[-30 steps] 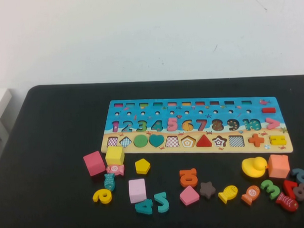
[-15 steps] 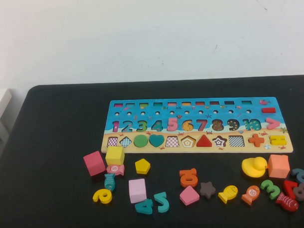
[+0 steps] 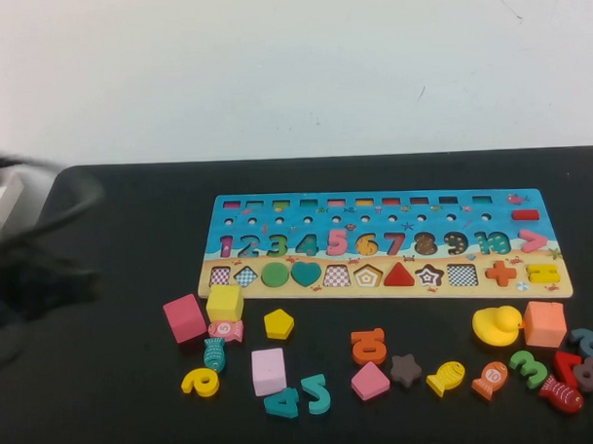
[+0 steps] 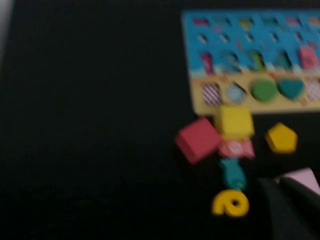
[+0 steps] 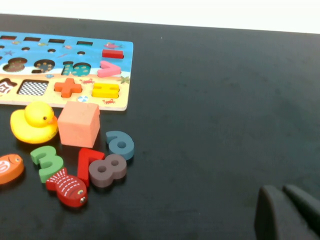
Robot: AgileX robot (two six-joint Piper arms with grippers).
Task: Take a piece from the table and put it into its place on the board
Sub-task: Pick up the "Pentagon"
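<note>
Left tool [image 4: 287,187] hung narrow above the table's [image 3: 118,404] left; right tool [image 5: 285,195] likewise, far right. Pentagon piece [image 3: 279,324] lay flat near the board [image 3: 374,214], apex pointing far.

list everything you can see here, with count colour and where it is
board: 1, blue with a sandy strip, middle of the table
table: 1, black, under everything
piece: 1, yellow pentagon, on the table in front of the board's left half
cubes: 4; red, yellow, pale pink, orange, in front of the board
duck: 1, yellow, left of the orange cube
loose numbers, fish, star and diamond: many, mixed colours, near edge of the table
left end effector: 1, dark, blurred, over the table's left side
right end effector: 1, dark, over bare table right of the pieces
</note>
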